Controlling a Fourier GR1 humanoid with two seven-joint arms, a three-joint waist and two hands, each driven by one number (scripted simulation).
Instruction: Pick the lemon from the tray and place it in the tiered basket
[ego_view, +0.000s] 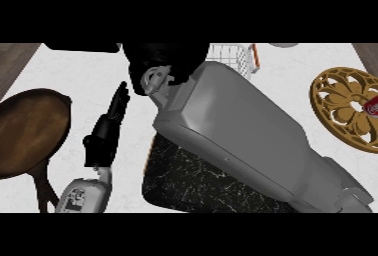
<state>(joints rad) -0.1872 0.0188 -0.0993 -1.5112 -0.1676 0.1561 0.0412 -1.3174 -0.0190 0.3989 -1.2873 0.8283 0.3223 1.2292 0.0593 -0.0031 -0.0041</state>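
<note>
No lemon shows anywhere in the head view. My right forearm runs from the lower right up across the middle, and my right hand (164, 59) is a dark mass at the top, just left of the white wire tiered basket (235, 56). What the hand has under it is hidden. The black marbled tray (193, 181) lies beneath the forearm, and its visible part holds nothing. My left hand (109, 128) rests left of the tray, open, fingers straight and pointing away from me.
A brown frying pan (29, 131) fills the left side, its handle toward me. A gold openwork trivet (344, 111) with a red item (373, 106) on it sits at the right edge. A dark object (81, 47) lies at the top left.
</note>
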